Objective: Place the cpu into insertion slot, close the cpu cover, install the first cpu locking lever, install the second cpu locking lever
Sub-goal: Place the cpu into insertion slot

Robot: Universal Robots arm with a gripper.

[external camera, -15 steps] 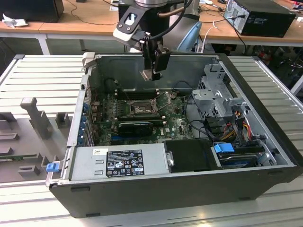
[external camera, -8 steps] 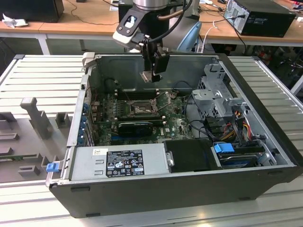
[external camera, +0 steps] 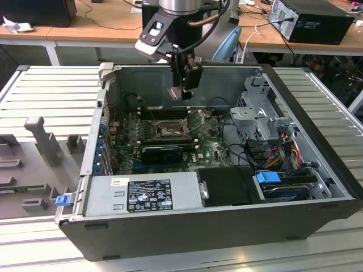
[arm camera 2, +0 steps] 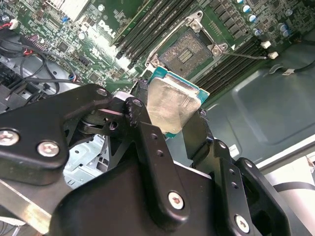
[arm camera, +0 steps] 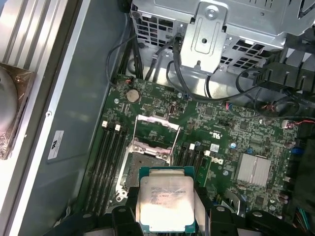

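Silver-grey cpu (arm camera: 166, 201) sits clamped in the tool (arm camera: 166, 216), above the open slot (arm camera: 147, 164) and apart from it, cover (arm camera: 157, 123) raised, so placing is in hand and, I think, needs square alignment.

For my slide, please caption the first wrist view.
The fingers hold the cpu above the motherboard, near the open insertion slot, cpu cover raised.

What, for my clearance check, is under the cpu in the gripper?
Past the cpu, held in the gripper, shows the empty insertion slot, cpu cover raised. The chip hides the slot's near edge.
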